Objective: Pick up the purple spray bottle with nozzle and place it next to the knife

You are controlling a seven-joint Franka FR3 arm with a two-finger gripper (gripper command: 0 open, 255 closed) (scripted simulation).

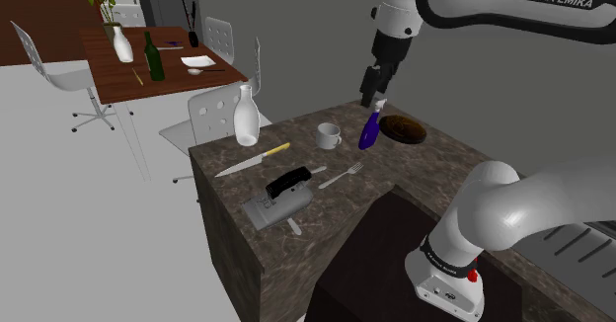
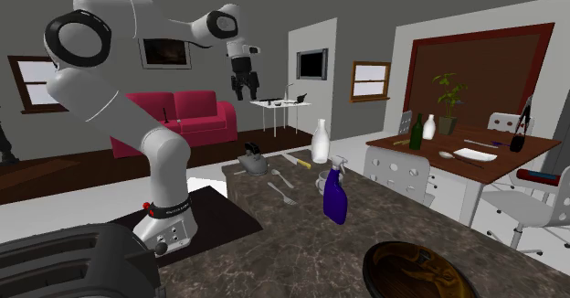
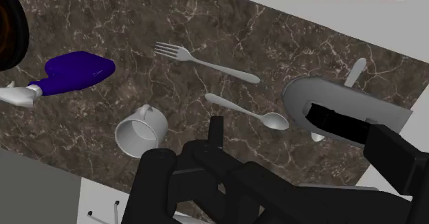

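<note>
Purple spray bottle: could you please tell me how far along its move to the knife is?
Done: nothing yet. The purple spray bottle stands on the counter by the mug, well apart from the knife. In hand: the gripper hangs above the counter, and the bottle is not in it. Left: lower onto the bottle, grasp it, carry it over and set it beside the knife.

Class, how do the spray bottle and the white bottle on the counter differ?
The spray bottle is purple with a white top; the white bottle is white all over. The spray bottle has a trigger nozzle; the white bottle ends in a bare narrow neck. Both stand upright on the counter.
</note>
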